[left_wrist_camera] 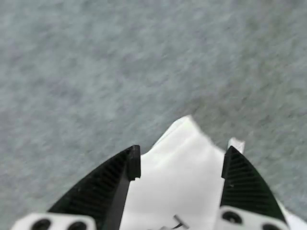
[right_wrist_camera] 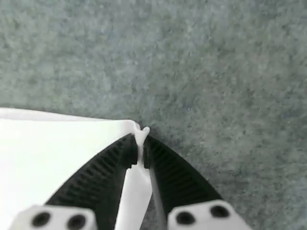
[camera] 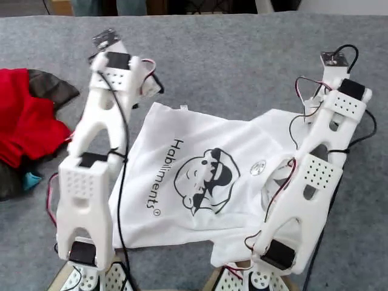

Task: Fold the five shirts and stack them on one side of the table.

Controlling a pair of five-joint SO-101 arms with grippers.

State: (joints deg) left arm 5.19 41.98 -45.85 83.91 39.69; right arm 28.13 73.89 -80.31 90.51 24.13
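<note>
A white shirt with a dark printed face and lettering lies spread across the middle of the grey table. My left gripper hangs open over one far corner of the shirt, and the white cloth lies between its two dark fingers. My right gripper is shut on the other far corner of the shirt, with a small tuft of cloth sticking out past the tips. In the high view the left arm and the right arm flank the shirt.
A heap of red cloth lies at the table's left edge on top of dark garments, with a bit of teal showing. Bare grey table stretches beyond the shirt towards the far edge.
</note>
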